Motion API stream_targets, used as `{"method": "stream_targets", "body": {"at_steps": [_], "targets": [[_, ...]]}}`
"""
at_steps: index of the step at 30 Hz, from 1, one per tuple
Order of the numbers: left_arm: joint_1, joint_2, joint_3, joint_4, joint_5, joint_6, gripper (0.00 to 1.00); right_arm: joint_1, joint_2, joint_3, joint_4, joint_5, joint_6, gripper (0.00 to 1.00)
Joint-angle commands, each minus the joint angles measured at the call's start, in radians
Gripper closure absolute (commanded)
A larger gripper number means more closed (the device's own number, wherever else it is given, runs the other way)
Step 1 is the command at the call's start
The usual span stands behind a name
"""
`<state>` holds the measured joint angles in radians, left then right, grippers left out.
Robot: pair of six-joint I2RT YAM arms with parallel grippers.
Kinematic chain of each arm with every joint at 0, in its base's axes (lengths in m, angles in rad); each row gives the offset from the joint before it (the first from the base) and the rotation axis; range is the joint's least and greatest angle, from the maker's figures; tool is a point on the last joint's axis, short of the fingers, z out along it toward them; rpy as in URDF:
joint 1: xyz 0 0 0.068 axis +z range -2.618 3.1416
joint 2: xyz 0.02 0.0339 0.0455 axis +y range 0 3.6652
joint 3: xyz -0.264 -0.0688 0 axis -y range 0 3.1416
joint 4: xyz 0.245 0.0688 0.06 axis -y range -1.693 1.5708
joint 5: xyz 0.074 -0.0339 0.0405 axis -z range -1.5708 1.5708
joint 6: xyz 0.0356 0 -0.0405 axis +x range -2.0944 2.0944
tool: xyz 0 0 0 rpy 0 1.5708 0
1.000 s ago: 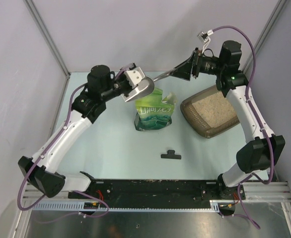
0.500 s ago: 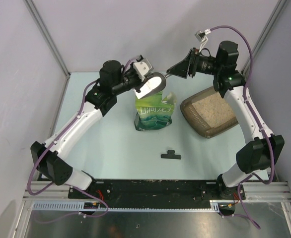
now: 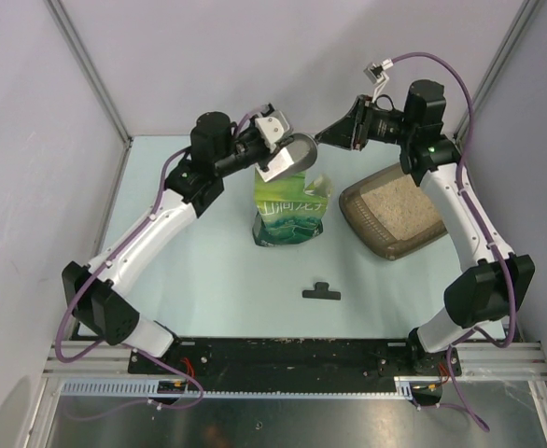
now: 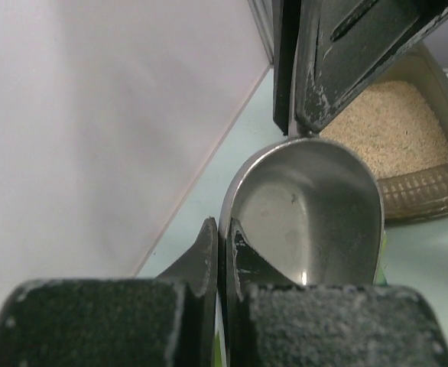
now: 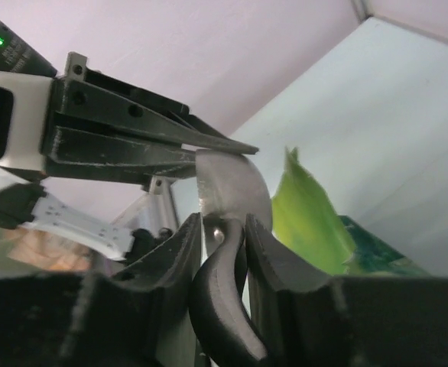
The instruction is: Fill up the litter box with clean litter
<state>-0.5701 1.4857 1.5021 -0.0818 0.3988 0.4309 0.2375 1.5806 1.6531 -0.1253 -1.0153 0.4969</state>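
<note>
Above green bag (image 3: 290,219), left claw (image 4: 225,243) and right claw (image 5: 222,229) both clamping scoop (image 4: 308,206), litter box (image 3: 383,245) beside

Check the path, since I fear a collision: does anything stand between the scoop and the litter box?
Nothing visible does. The scoop hangs above the green bag, left of the litter box; only the right gripper, holding its handle, reaches across that gap.

Pale blue table (image 3: 199,271) on my feed: green bag (image 3: 290,217) standing mid-table, brown litter box (image 3: 385,247) near it at its 3 o'clock, small black clip (image 3: 321,292) at its 5 o'clock.
</note>
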Motion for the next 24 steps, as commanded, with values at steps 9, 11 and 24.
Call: {"method": "stream_targets", "body": {"at_steps": [9, 11, 24], "targets": [[0.033, -0.062, 0.007, -0.037, -0.014, 0.063, 0.26, -0.082, -0.048, 0.200, -0.352, 0.227, -0.343, 1.00], [0.088, -0.085, -0.005, -0.093, 0.024, 0.077, 0.24, -0.101, -0.030, 0.261, -0.436, 0.279, -0.430, 1.00], [0.214, 0.099, 0.135, -0.412, 0.411, 0.105, 0.22, -0.053, -0.019, 0.352, -0.582, 0.417, -0.617, 1.00]]}}
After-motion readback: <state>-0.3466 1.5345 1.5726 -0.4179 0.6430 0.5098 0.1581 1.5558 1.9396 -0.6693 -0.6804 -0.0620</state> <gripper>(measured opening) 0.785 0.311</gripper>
